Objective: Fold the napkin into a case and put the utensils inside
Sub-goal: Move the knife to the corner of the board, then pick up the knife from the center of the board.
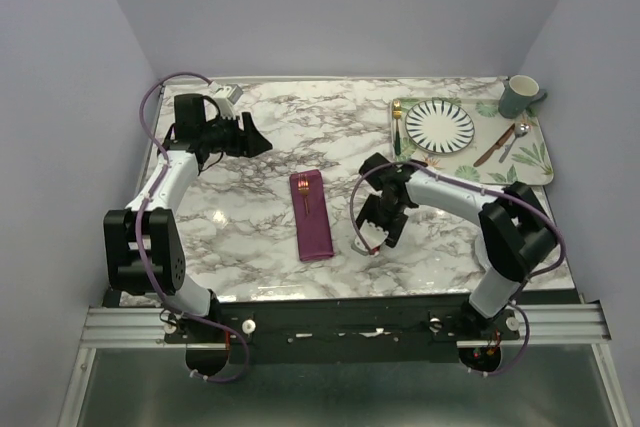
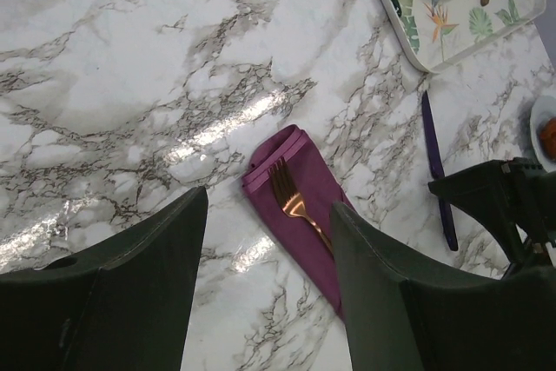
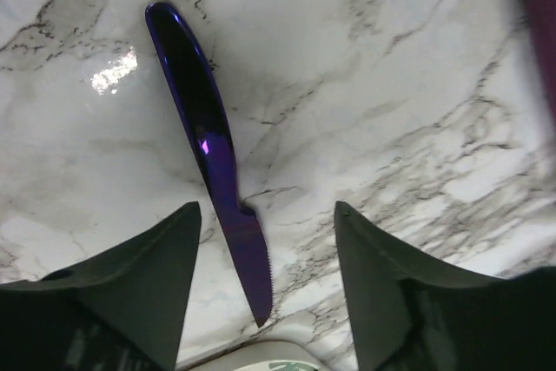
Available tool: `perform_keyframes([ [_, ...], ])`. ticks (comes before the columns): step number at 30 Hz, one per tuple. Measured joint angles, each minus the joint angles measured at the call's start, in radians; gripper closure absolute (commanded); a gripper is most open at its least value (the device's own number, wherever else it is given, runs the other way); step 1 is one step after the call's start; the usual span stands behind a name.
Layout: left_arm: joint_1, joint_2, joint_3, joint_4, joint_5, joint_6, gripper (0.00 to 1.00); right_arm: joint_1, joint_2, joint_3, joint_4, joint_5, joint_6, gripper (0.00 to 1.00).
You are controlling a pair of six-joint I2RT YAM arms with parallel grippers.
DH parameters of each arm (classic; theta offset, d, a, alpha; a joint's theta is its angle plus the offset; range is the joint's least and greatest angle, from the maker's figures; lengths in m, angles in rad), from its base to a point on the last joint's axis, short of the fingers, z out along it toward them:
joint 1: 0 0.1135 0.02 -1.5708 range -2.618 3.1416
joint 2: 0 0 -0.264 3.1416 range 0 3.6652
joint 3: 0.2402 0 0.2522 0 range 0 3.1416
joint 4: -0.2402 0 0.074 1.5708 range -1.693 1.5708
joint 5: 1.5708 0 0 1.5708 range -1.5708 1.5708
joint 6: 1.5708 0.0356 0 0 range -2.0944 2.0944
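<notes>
1. Marble-patterned table [image 1: 250,237] lies under both arms. It is hard and glossy, so it gives you no way to get under a flat thing.
2. Your right gripper [image 3: 265,210] has its fingers spread and holds nothing. The dark blue knife [image 3: 208,136] lies flat between them: the toothed blade is in the gap, and the handle runs away beyond the fingertips.
3. I judge the knife to be light, stiff, thin and slippery. Pinch it across its narrow edges where handle meets blade, because the polished faces may slide out.
4. The case [image 2: 304,206] lies just beyond the fingertips of your left gripper [image 1: 255,137], which is also spread and empty. The copper fork [image 2: 294,202] is on it with the tines showing. Its handle seems tucked into the cloth, but one finger hides that end.
5. The satin is soft and slick, I think. It may shift or unfold when the knife is pushed in, so your left fingers could hold it down.
6. The tray [image 1: 525,162] with the plate [image 1: 440,125] is close by, just past the tip of the blade. Nothing lies between knife and case.
</notes>
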Motion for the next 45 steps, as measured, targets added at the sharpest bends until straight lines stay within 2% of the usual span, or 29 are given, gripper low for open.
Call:
perform_keyframes([
  [6, 0.007, -0.008, 0.0, 0.016, 0.0, -0.006, 0.31, 0.017, -0.183, 0.003, -0.01, -0.098, 0.031, 0.23],
  [7, 0.01, -0.01, 0.0, 0.018, 0.0, -0.01, 0.31, 0.025, -0.228, 0.013, -0.007, -0.114, 0.105, 0.31],
  [9, 0.017, -0.013, 0.0, 0.033, 0.0, -0.027, 0.31, 0.032, -0.279, 0.063, 0.009, -0.122, 0.312, 0.39],
  [11, 0.021, -0.014, 0.0, 0.048, -0.001, -0.043, 0.31, 0.04, -0.286, 0.15, 0.065, -0.055, 0.66, 0.37],
  [16, 0.026, -0.008, -0.002, 0.093, -0.002, -0.098, 0.31, -0.029, -0.166, 0.394, 0.051, 0.084, 1.402, 0.45],
  [19, 0.026, 0.017, 0.006, 0.112, -0.003, -0.128, 0.31, -0.095, -0.152, 0.328, 0.06, 0.105, 1.817, 0.47],
  [23, 0.027, 0.045, 0.01, 0.114, -0.007, -0.149, 0.3, -0.107, -0.158, 0.212, 0.04, 0.112, 2.1, 0.41],
  [25, 0.028, 0.046, 0.01, 0.114, -0.009, -0.154, 0.3, -0.101, -0.158, 0.162, 0.037, 0.112, 2.25, 0.41],
  [33, 0.039, 0.032, -0.026, 0.129, -0.023, -0.159, 0.3, -0.102, -0.079, 0.102, 0.058, 0.115, 2.467, 0.45],
  [45, 0.059, -0.006, -0.068, 0.152, -0.038, -0.161, 0.3, -0.129, 0.031, 0.074, 0.061, 0.121, 2.56, 0.55],
])
